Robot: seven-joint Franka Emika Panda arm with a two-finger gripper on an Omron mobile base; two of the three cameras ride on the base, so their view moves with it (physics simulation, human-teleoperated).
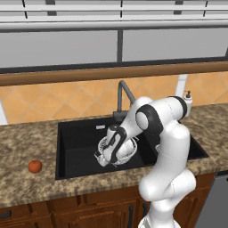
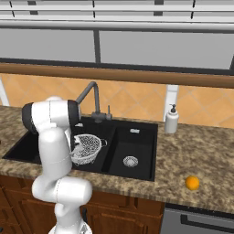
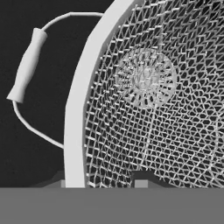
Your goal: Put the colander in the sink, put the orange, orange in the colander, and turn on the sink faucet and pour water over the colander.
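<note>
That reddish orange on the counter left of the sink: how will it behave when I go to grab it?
The reddish orange is round and lies on flat granite counter, so a nudge would probably roll it. It looks small and firm, likely light; a centred pinch should hold, an off-centre one may squirt it away.

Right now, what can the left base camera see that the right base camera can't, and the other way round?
The left base view alone has the reddish orange on the counter left of the sink. The right base view alone has the yellower orange on the counter right of the sink, and the smaller basin's silver drain. Both show the black sink, the faucet, the white soap bottle, and the colander in the larger basin with the arm reaching down to it.
</note>
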